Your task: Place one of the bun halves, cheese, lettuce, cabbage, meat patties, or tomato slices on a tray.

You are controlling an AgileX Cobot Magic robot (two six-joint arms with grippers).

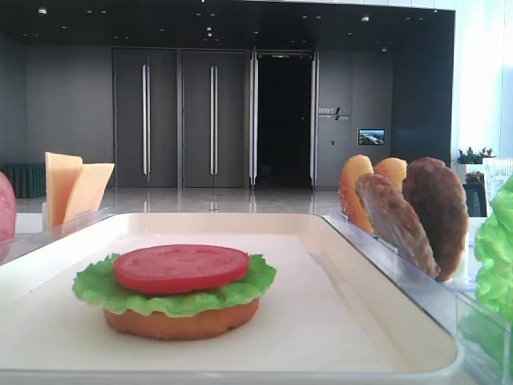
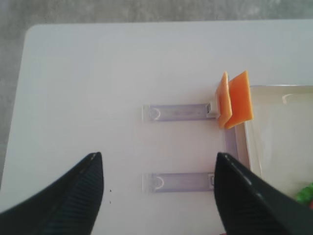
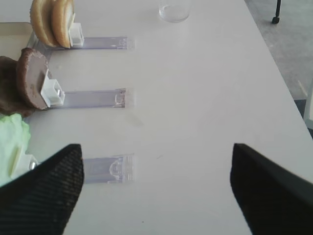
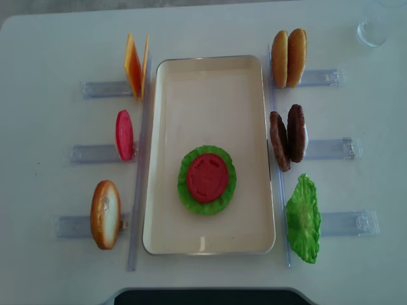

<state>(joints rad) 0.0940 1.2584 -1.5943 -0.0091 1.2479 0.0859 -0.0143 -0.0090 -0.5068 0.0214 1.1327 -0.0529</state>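
Bun half [image 1: 181, 321], lettuce [image 1: 172, 290] and tomato slice [image 1: 181, 267] sit stacked on the tray [image 4: 210, 76], patties [image 4: 287, 136] and cheese [image 4: 135, 65] wait racked alongside, both the left pincer [image 2: 159, 196] and right pincer [image 3: 156, 191] gaping empty over bare surface [image 3: 195, 98].

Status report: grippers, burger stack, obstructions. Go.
Left gripper open, empty. Right gripper open, empty. Tomato slice on lettuce over bun half, on tray. Nothing in the way.

Tomato slice [image 4: 206, 177] lies flat on lettuce [image 4: 222, 194] atop a bun half [image 1: 181, 320], centred toward the cream tray's [image 4: 210, 82] near edge.
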